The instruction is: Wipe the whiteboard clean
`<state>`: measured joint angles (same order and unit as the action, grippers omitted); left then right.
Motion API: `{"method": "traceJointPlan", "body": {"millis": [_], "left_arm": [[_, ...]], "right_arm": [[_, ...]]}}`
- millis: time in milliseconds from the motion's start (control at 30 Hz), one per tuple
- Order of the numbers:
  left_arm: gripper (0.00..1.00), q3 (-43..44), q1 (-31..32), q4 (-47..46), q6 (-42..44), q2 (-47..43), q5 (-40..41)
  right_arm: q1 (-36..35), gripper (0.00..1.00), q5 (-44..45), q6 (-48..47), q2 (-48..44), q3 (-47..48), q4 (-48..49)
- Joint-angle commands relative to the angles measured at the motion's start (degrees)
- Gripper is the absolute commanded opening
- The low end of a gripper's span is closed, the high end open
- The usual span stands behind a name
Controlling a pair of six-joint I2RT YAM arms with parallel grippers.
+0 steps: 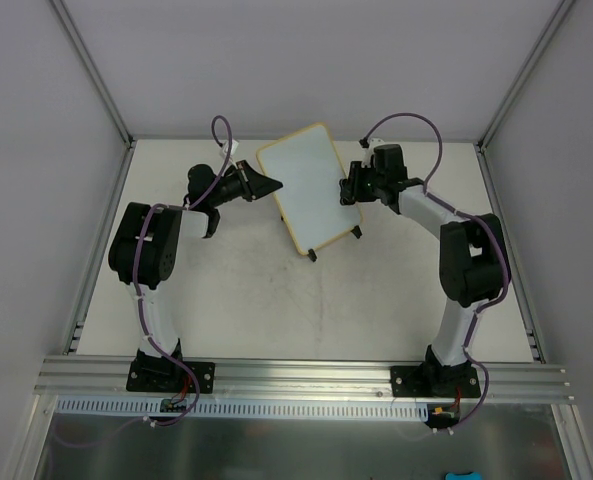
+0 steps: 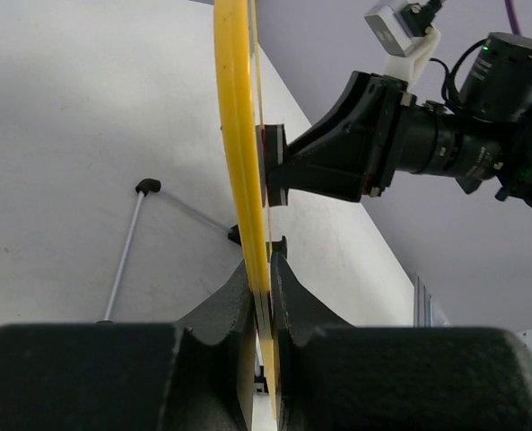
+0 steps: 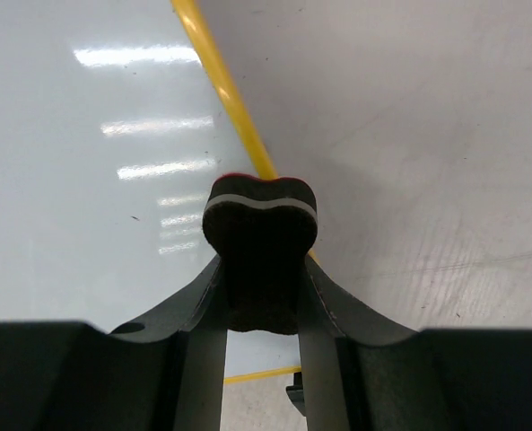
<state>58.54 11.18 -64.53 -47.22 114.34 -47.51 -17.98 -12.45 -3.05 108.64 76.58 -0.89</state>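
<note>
The whiteboard (image 1: 308, 185), white with a pale-yellow frame, stands tilted on the table between the two arms, on two black feet. My left gripper (image 1: 266, 185) is shut on its left edge; in the left wrist view the yellow frame (image 2: 234, 135) runs edge-on between the jaws (image 2: 264, 287). My right gripper (image 1: 348, 188) is shut on a small black eraser (image 3: 259, 242) with a white stripe. It presses the eraser on the board face (image 3: 95, 162) close to the right yellow edge (image 3: 230, 103). The eraser also shows against the board in the left wrist view (image 2: 273, 166). A tiny dark speck remains on the board.
The board's thin wire stand (image 2: 126, 247) and black foot (image 1: 312, 256) rest on the white table (image 1: 306, 310). Grey walls enclose the table at the back and sides. A metal rail (image 1: 306, 375) carrying both arm bases runs along the near edge.
</note>
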Motion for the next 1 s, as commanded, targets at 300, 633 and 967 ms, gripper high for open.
{"method": "traceJointPlan", "body": {"millis": [300, 633, 967], "left_arm": [[0.0, 0.3, 0.8, -4.4, 4.3, -4.0, -5.7], [0.0, 0.2, 0.8, -4.0, 4.5, -4.0, -5.8], [0.0, 0.3, 0.8, -3.7, 4.9, -3.8, -5.8]], "right_arm": [[-2.1, 0.0, 10.0, -3.9, 2.5, 1.3, -2.0], [-12.9, 0.0, 11.7, -4.6, 2.8, 4.5, -3.9], [-21.8, 0.0, 10.8, -3.2, 3.9, 6.1, -4.1]]}}
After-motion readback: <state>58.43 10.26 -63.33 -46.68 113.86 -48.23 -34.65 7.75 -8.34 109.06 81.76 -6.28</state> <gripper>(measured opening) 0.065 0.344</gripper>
